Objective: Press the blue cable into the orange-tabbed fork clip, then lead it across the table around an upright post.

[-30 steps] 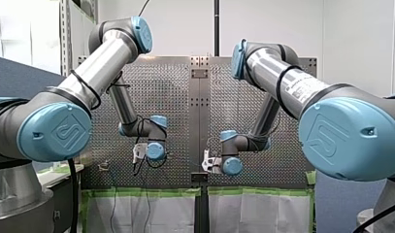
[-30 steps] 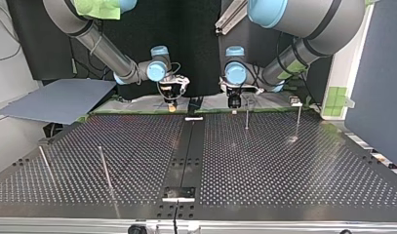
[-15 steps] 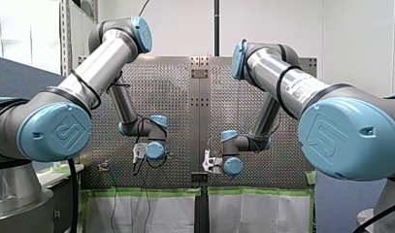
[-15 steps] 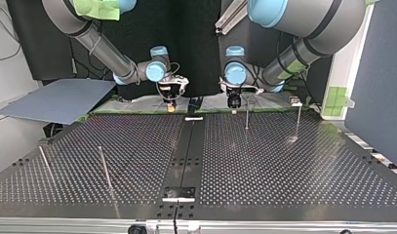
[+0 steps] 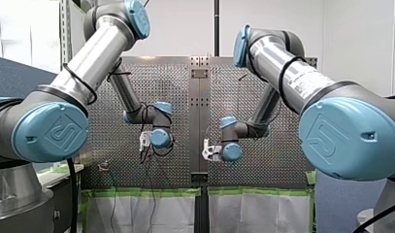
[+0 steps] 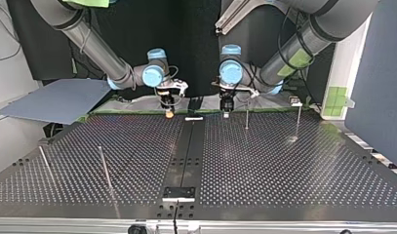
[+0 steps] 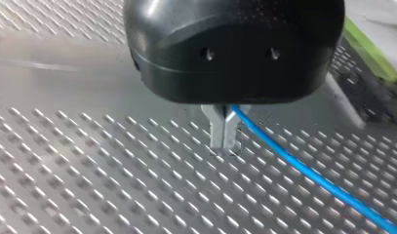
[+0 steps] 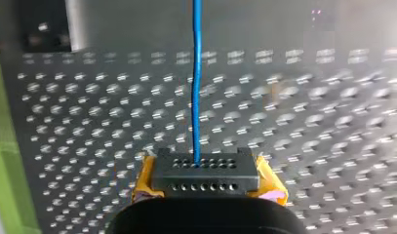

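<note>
My left hand (image 7: 224, 144) has its metal fingers (image 7: 218, 131) pressed together on the blue cable (image 7: 303, 168). The cable leaves them sideways and runs away low over the tabletop (image 7: 89, 170). My right hand (image 8: 206, 168) is closed on the same cable. Between its yellow pads (image 8: 269, 185) the cable comes out of the black face and goes straight ahead.

I judge that I hold the cable at two places so that the piece between my hands is tight and straight. A slack cable would not go down easily into a narrow fork.

In the top view both hands hang close over the tabletop's edge on the arms' side, one on each side of the middle seam. The nearest upright post (image 6: 247, 118) stands just beside my left hand. A second post (image 6: 298, 121) stands further toward that view's right.

The fork clip I cannot find with certainty in any view; it may be too small to see, or hidden. So I judge that the pressing is not yet done and the routing around a post comes after it.
</note>
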### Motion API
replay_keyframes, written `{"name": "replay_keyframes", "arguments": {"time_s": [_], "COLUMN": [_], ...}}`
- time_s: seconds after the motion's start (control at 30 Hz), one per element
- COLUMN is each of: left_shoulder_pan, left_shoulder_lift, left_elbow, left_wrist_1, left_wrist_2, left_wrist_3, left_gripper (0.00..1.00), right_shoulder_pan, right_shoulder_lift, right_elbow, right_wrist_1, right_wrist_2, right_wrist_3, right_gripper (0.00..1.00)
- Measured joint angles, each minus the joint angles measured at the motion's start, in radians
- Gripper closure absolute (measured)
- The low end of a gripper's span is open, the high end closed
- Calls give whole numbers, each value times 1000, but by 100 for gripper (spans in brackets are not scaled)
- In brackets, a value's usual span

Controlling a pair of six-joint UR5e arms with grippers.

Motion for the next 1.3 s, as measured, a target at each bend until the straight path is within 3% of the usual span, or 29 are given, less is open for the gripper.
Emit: {"name": "replay_keyframes", "arguments": {"time_s": [0.3, 0.57, 1.0, 1.3], "left_shoulder_pan": [-21, -34, -61, -73], "left_shoulder_lift": [85, 168, 277, 310], "left_elbow": [0, 0, 20, 44], "left_wrist_1": [-47, -53, -98, -126], "left_wrist_2": [13, 2, 1, 0], "left_wrist_3": [-6, -64, -57, -51], "left_gripper": [100, 100, 100, 100], "right_shoulder_pan": [4, -1, 2, 2], "right_shoulder_lift": [-84, -156, -273, -358], "right_elbow": [0, 0, 0, -3], "right_wrist_1": [84, 151, 180, 189], "right_wrist_2": [0, -2, -5, -12], "right_wrist_3": [1, 12, 28, 30], "right_gripper": [100, 100, 100, 100]}}
